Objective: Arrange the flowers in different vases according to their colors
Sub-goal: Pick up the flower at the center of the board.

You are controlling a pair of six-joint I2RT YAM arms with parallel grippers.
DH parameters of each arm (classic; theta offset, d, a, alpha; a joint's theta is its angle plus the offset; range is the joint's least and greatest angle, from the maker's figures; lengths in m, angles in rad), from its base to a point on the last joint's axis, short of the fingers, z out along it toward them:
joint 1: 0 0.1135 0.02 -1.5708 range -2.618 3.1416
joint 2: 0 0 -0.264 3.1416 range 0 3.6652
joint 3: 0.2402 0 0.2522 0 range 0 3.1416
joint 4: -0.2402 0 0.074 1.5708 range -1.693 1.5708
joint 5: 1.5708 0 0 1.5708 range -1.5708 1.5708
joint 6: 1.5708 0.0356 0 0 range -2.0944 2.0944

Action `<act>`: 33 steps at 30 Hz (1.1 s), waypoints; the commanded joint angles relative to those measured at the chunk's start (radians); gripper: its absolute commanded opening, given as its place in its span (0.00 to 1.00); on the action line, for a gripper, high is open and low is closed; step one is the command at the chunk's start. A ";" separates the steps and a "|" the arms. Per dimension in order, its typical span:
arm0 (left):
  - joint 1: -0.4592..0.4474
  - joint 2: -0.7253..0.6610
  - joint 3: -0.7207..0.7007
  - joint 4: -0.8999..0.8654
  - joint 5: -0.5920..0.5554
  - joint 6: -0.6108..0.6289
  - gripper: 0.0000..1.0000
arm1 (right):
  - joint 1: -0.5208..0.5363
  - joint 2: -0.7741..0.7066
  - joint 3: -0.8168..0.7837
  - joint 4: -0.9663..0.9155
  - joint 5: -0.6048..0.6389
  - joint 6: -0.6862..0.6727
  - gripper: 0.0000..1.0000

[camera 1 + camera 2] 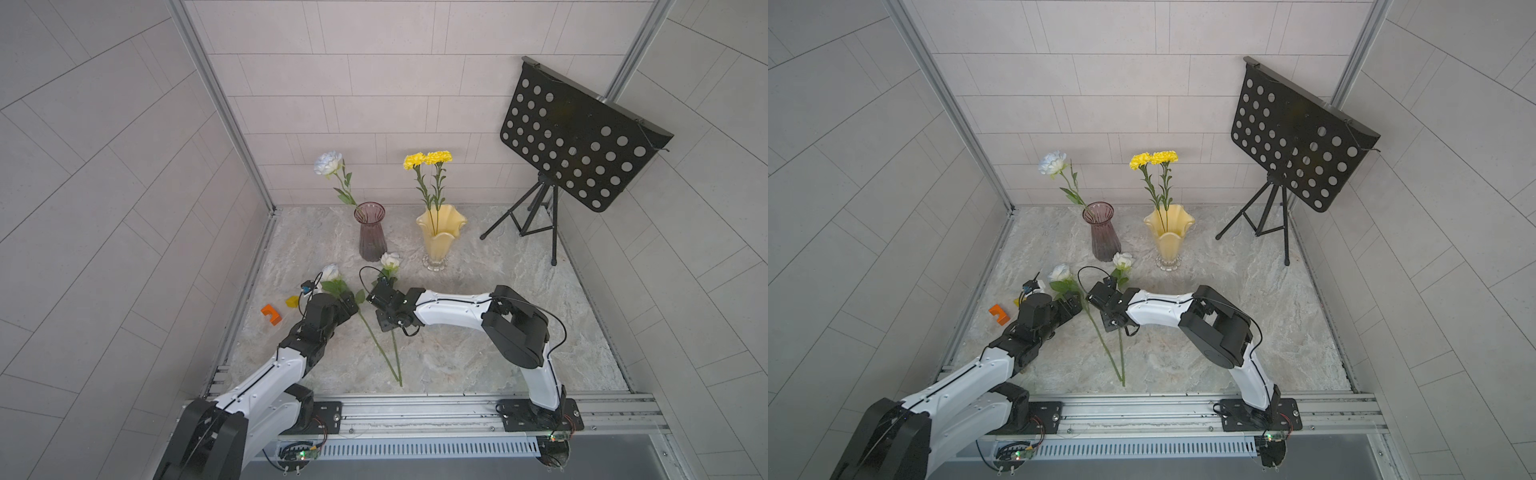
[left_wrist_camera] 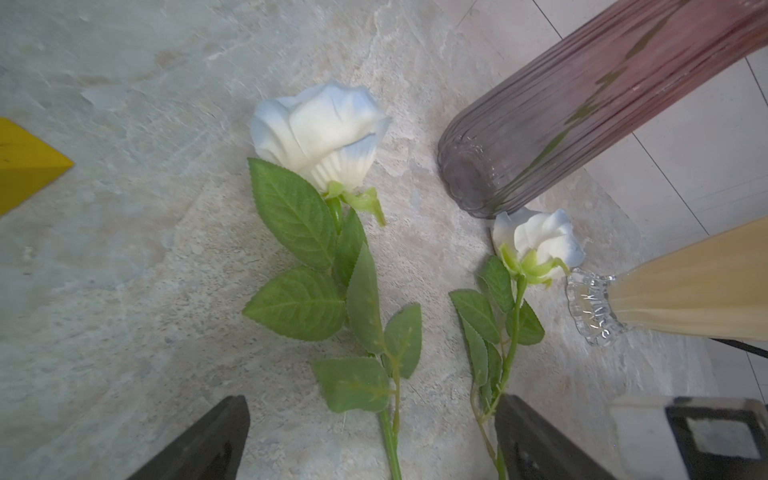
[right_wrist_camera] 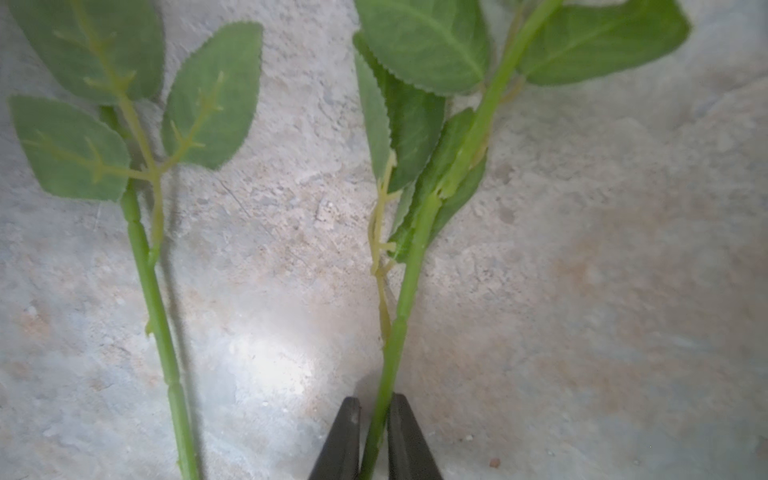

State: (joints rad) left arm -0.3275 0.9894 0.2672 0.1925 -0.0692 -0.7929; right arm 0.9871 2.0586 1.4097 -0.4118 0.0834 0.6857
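Green stem first, in the right wrist view. The vase-side rose (image 3: 411, 270) runs up between the tips of the right gripper (image 3: 375, 401), which is pinched onto the bare stem below the lowest leaves. Both pads look to be touching it. The block-side rose (image 3: 153, 291) lies alongside, apart, on the marble tabletop (image 3: 582, 291). We judge the step to be picking up this white rose for the purple vase. To do it well, we would make sure the pinch is firm, rise straight, and keep the hold low so the leaves hang free.

Left wrist view. The left gripper (image 2: 372, 399) is spread wide and holds nothing, its fingers (image 2: 208, 440) on either side of the block-side rose's stem. The vase-side rose's bud lies just beside the foot of the purple vase (image 2: 561, 124), perhaps touching it. The yellow vase (image 2: 685, 286) is near. We would lift the bud clear of the glass, not sweep it sideways.

Both top views. One standing rose (image 1: 328, 163) is in the purple vase, and two yellow blooms (image 1: 428, 159) are in the yellow vase. The two loose roses lie flat with their stem ends meeting near the front edge, so one could drag the other.

- **Right arm** (image 1: 449, 305): the base sits on the front rail, the elbow is hunched high, the forearm stretches across toward the robot's left, and the wrist dips to the table.
- **Left arm** (image 1: 286, 365): it reaches forward and low, with the wrist over the block-side rose's leaves.

An orange block (image 1: 271, 314) and a yellow block (image 1: 292, 301) sit just beyond the left wrist.
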 commanded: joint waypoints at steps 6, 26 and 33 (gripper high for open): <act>0.001 -0.022 0.021 0.018 0.011 0.019 1.00 | -0.004 0.000 -0.027 -0.056 0.010 0.004 0.02; 0.001 -0.176 -0.034 -0.063 -0.190 -0.066 1.00 | -0.004 -0.259 -0.097 -0.062 0.059 -0.066 0.00; 0.002 -0.086 0.011 -0.068 -0.145 -0.067 1.00 | -0.004 -0.375 -0.109 -0.072 0.137 -0.084 0.00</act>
State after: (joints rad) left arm -0.3275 0.8806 0.2428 0.1429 -0.2264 -0.8574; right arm 0.9855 1.7386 1.3071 -0.4622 0.1490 0.6250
